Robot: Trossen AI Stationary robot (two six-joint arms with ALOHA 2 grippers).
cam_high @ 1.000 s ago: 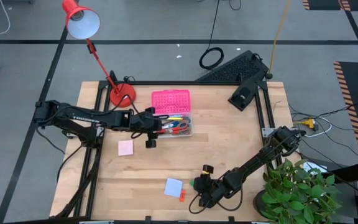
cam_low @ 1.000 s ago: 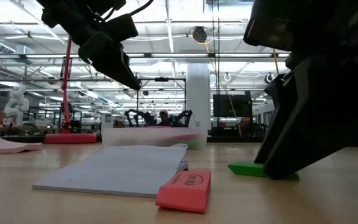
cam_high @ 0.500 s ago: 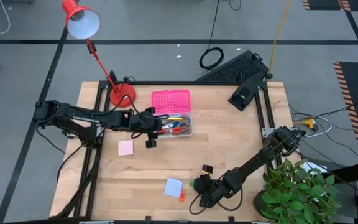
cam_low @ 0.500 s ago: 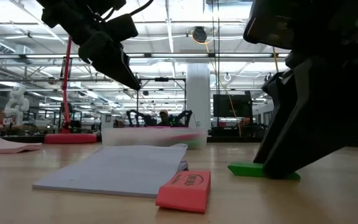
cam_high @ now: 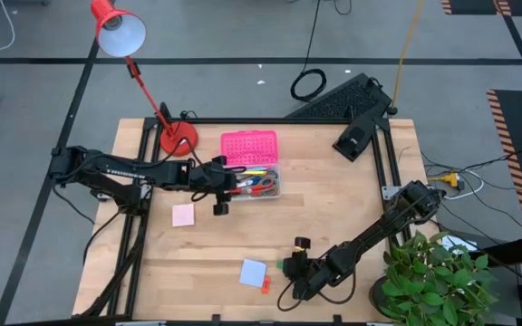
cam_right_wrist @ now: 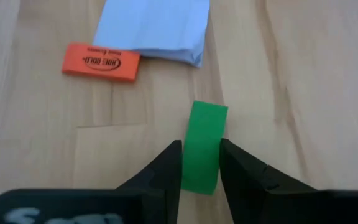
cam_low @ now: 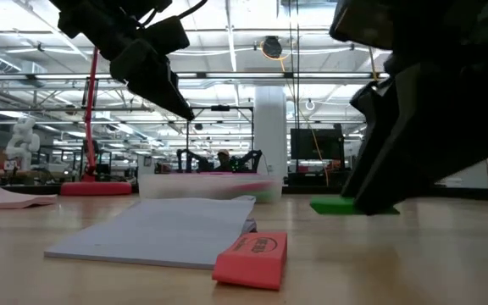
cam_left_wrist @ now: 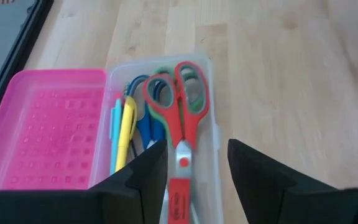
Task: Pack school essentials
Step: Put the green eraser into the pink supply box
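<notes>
Between right gripper (cam_right_wrist: 199, 163) fingers: green eraser (cam_right_wrist: 204, 147), clenched. Left gripper (cam_left_wrist: 196, 163) released above scissors (cam_left_wrist: 182, 118), boxed. Pads, red eraser (cam_right_wrist: 100, 62) remain.

The green eraser (cam_right_wrist: 202, 147) is a small flat rectangular block, pinched between the right gripper's (cam_right_wrist: 200, 163) fingers, well apart from the clear box (cam_high: 259, 181) toward the table's near edge; in the low view it (cam_low: 335, 204) appears slightly off the wood. The red eraser (cam_right_wrist: 100, 62), an orange-red bar with dark lettering, lies flat beside the blue note pad (cam_right_wrist: 156, 27), touching or nearly touching its edge. The pink note pad (cam_high: 183, 215) lies flat nearer the box. Inside the box, red-handled scissors (cam_left_wrist: 182, 130) lie on top of green-handled (cam_left_wrist: 197, 93) and blue-handled scissors (cam_left_wrist: 143, 118), beside yellow (cam_left_wrist: 126, 127) and teal pencils (cam_left_wrist: 115, 127).
</notes>
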